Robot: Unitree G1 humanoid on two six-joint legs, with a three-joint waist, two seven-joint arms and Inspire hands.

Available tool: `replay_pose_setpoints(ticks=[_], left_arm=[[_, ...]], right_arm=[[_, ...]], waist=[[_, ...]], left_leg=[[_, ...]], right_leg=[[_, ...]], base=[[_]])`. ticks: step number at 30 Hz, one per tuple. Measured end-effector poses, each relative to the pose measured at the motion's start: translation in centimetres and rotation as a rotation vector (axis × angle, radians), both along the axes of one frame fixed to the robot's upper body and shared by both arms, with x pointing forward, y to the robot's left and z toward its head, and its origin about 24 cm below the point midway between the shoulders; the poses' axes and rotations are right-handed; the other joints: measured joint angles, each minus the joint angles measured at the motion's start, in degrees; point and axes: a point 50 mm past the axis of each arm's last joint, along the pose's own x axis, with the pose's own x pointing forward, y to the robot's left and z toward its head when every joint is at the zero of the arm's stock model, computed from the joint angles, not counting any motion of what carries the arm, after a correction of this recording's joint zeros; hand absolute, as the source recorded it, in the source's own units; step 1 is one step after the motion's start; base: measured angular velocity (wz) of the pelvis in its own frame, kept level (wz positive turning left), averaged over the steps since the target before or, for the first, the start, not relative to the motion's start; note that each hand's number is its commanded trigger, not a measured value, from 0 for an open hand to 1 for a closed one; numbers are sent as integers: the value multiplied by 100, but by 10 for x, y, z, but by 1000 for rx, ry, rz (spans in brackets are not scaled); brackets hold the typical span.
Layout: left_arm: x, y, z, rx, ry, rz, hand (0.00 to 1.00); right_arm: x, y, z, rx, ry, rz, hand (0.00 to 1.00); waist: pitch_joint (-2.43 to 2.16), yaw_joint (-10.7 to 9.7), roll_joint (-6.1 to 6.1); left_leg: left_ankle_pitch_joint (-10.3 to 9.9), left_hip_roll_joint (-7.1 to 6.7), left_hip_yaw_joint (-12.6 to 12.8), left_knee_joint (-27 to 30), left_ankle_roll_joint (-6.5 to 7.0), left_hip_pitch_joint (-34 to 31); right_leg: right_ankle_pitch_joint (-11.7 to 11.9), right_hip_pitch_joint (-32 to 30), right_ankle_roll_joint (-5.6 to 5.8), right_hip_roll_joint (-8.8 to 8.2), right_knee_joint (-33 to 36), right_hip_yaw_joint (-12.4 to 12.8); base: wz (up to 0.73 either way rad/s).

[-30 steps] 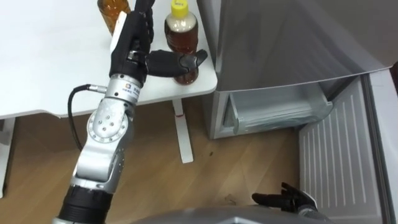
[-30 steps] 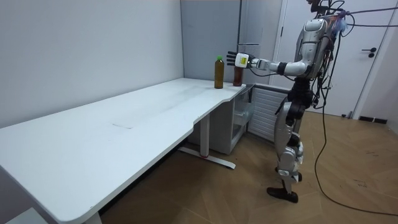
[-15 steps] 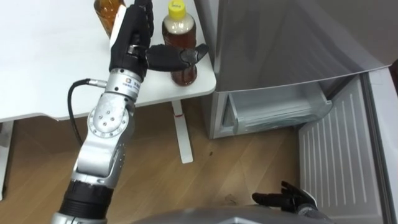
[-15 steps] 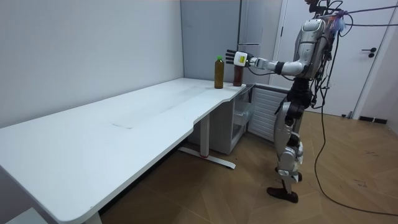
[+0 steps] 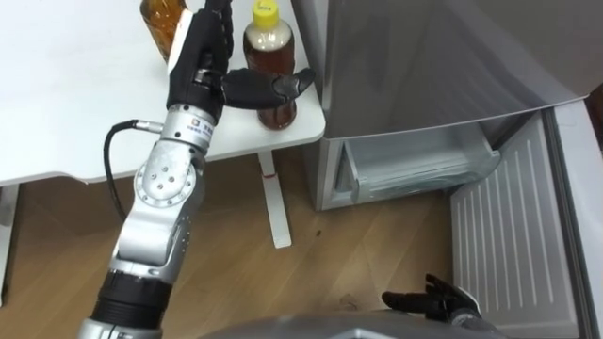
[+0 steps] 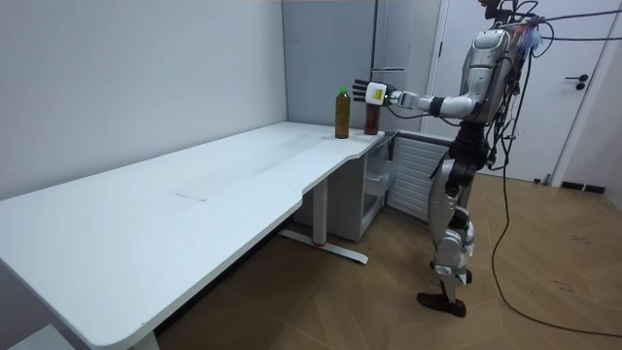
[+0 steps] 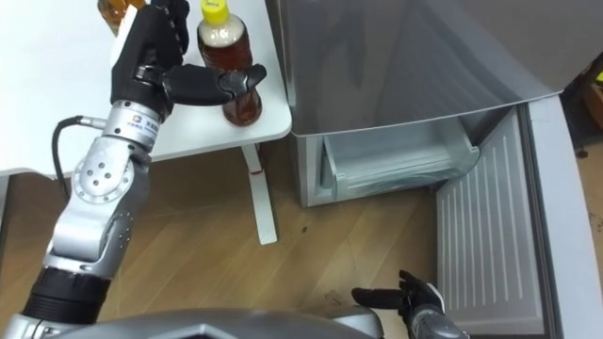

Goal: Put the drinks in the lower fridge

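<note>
I see 2 drinks on the white table (image 5: 75,94). They are up at its corner, right next to the grey fridge (image 5: 424,66). The yellow-cap bottle (image 5: 268,49) stands up straight near the table's edge and is full of brown drink. The other bottle (image 5: 162,17) stands just beside it, on the left. I can see just its lower part at the top of the left eye view.

My left hand (image 5: 200,58) is up at the yellow-cap bottle. Its fingers (image 5: 217,26) point straight forward in the gap between the 2 bottles. Its thumb (image 5: 273,87) sticks out across the front of the yellow-cap bottle. So the hand is wide open and not closed round the bottle. I cannot tell if the thumb is touching it.

The bottom part of the fridge is open. Its lower door (image 5: 504,235) is swung out to the right, and a pale drawer (image 5: 415,169) shows inside.

My right hand (image 5: 435,304) hangs low near that open door. Its fingers are loose and spread, and it holds nothing.

In the room view I see the robot standing on the wood floor (image 5: 311,254) at the end of the table, by the fridge. Its left arm is held straight out to the 2 bottles.
</note>
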Motion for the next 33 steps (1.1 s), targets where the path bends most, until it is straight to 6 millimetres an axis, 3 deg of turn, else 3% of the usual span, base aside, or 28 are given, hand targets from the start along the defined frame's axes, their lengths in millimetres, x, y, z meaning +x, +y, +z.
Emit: replay_pose_setpoints(ticks=[8, 20, 21, 23, 33], left_arm=[[8, 3, -12, 5, 54, 27, 0], [16, 16, -1, 0, 12, 103, 0], [16, 17, -1, 0, 11, 105, 53], [16, 19, -1, 10, 11, 108, 100], [18, 21, -4, 15, 26, 116, 100]], right_arm=[[2, 0, 0, -4, -5, 16, 0], [7, 0, 3, -22, -19, 69, 0], [7, 0, 3, -23, -18, 69, 0], [7, -1, 3, -24, -18, 69, 0], [8, -1, 3, -35, -18, 102, 0]], waist=[[3, -58, -8], [-12, -95, 12], [-14, -96, 15], [-17, -103, 24], [-11, -109, 47]], left_leg=[[1, 3, 50, -14, 2, 58], [1, 15, 122, -22, 2, 62], [1, 15, 122, -21, 2, 62], [1, 16, 122, -21, 2, 63], [1, 28, 120, -22, 1, 83]], right_leg=[[0, -18, 0, 1, 1, 49], [1, -60, 0, 5, 12, 102], [1, -59, 0, 5, 11, 104], [1, -55, -1, 7, 9, 121], [7, 0, -11, 21, 12, 131]], base=[[-2], [-3], [0], [0], [0]])
